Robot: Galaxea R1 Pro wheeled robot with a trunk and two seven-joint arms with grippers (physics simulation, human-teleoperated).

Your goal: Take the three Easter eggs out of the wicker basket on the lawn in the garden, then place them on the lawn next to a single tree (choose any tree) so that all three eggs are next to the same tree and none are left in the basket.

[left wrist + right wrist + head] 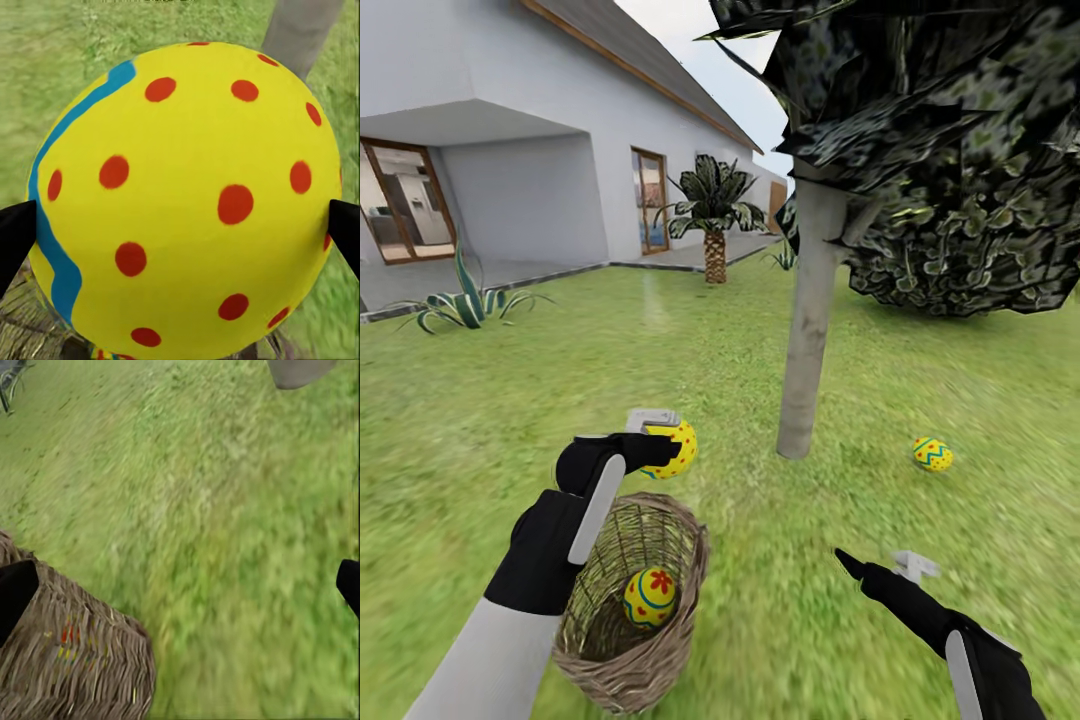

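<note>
My left end effector grips the red-dotted yellow egg above the brown wicker basket. The pale grey tree trunk stands ahead-right. My right end effector hangs open.

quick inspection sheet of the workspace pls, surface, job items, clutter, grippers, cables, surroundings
surface: mottled green lawn
job's things: red-dotted egg held in the air above the wicker basket; flower egg inside the basket; zigzag egg on the grass beside the pale grey tree
clutter: nothing seen
grippers: left gripper shut on the red-dotted egg; right gripper open and empty, low over the grass beside the basket
cables: nothing seen
surroundings: white house with a paved patio, a palm and a spiky plant at the lawn's edge
</note>
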